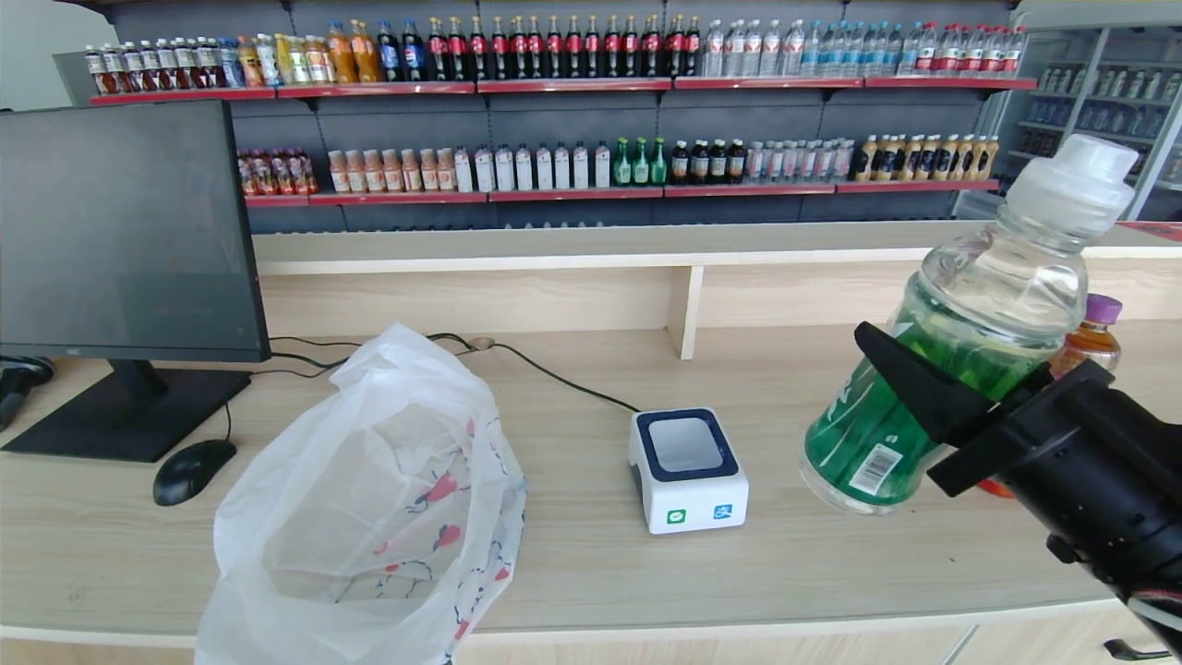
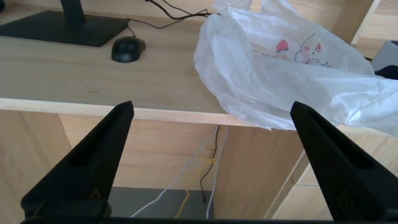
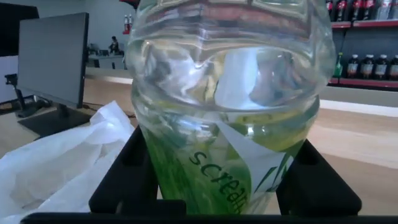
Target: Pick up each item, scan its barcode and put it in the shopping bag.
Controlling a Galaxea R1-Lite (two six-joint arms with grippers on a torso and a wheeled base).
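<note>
Wood counter (image 1: pixel 831 554) w/ monitor (image 1: pixel 129 277), mouse (image 1: pixel 194 469), shopping bag (image 1: pixel 369 517) L, scanner (image 1: pixel 688 469) ctr, purple-cap bottle (image 1: pixel 1094 337) R.

Glossy clear plastic bottle (image 1: pixel 979 305), thin crinkled translucent plastic bag (image 1: pixel 369 499), matt wood-grain counter (image 1: pixel 831 573), glossy white plastic scanner (image 1: pixel 688 471).

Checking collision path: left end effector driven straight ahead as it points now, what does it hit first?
Probably the shopping bag hanging over the counter's front edge; the left end effector, open, aims about at edge height. Depth unclear.
</note>
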